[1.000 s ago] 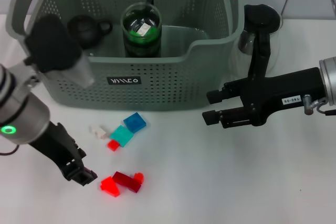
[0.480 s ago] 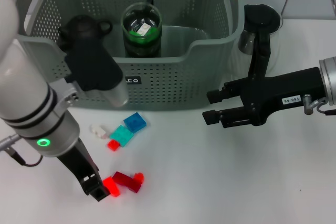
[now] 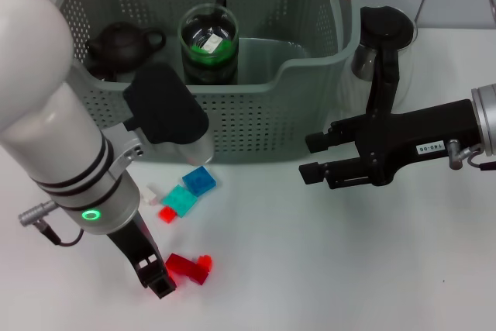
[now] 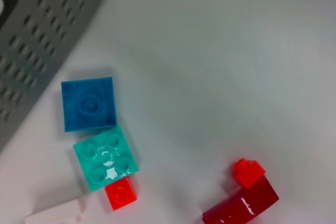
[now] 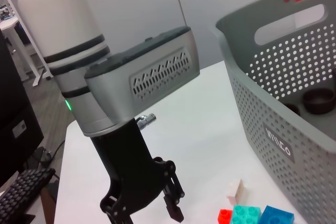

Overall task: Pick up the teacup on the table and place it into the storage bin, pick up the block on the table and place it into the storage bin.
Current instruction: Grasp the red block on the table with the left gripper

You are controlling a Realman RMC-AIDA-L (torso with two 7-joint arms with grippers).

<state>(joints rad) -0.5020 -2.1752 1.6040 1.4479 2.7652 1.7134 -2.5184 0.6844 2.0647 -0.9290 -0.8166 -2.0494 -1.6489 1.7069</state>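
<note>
The storage bin (image 3: pixel 256 125) stands at the back of the bench (image 3: pixel 325 269), grey and perforated, with orange clips at its top corners. Inside it sit a dark teapot (image 3: pixel 124 43) on the robot's left side and a green-tinted glass jar (image 3: pixel 208 48) near the middle; no teacup is visible on the bench itself, so my read is the cup part is likely done, though I cannot make out a cup in the bin for certain. The blocks are all out on the bench, just in front of the bin: a blue block (image 3: pixel 200 181) touching a teal block (image 3: pixel 180 200), a small bright-red piece (image 3: pixel 167 213) at the teal one's corner, a white piece (image 3: pixel 146 194) beside that, and nearer the robot a dark red block (image 3: pixel 188 267) with a small red piece (image 3: pixel 204 261) against it. None is in the bin, so the block half is not yet done. The left end effector (image 3: pixel 159 278) is low over the bench, right beside the dark red block; the right wrist view shows its fingers (image 5: pixel 173 211) spread, with nothing between them. The left wrist view looks straight down on the cluster, dark red block at its edge. The right end effector (image 3: pixel 314 156) hangs well apart over bare bench, jaws spread and empty, a glass pitcher (image 3: pixel 381 44) behind its arm.
</note>
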